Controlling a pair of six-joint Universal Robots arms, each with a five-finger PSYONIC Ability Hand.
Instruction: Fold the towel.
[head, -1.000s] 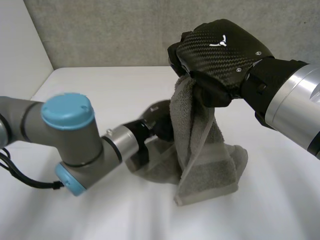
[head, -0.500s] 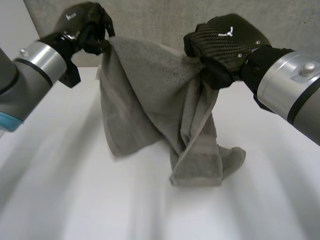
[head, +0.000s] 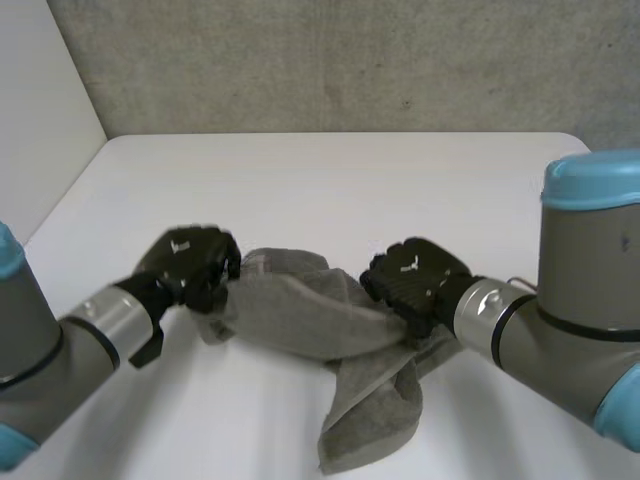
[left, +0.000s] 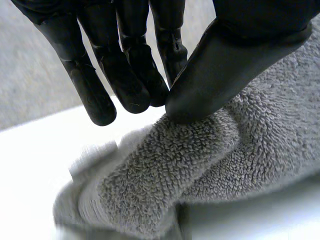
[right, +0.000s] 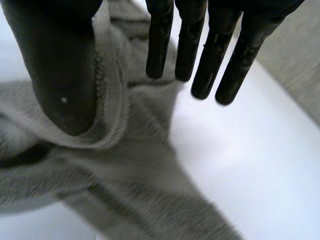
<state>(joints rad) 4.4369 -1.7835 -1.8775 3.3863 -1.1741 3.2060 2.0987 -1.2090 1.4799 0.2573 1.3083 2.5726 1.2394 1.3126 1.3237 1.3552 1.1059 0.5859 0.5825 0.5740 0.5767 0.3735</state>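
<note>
Towel (head: 300, 318) crumpled on table (head: 330, 190); left hand (head: 190, 262) closed, right hand (head: 415, 282) fingers straight, thumbs touching towel.

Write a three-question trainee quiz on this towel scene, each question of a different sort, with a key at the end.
1. True or false: the towel lies flat and neatly folded on the table.
2. Where is the left robot hand? A. Low, at the towel's end on the robot's left. B. Raised high above the table. C. On bare table, far from the towel.
3. Fill in: the right robot hand sits at the towel's other end, and the towel's colour is ___.
Key: 1 false, it is bunched up. 2 A. 3 grey.
</note>
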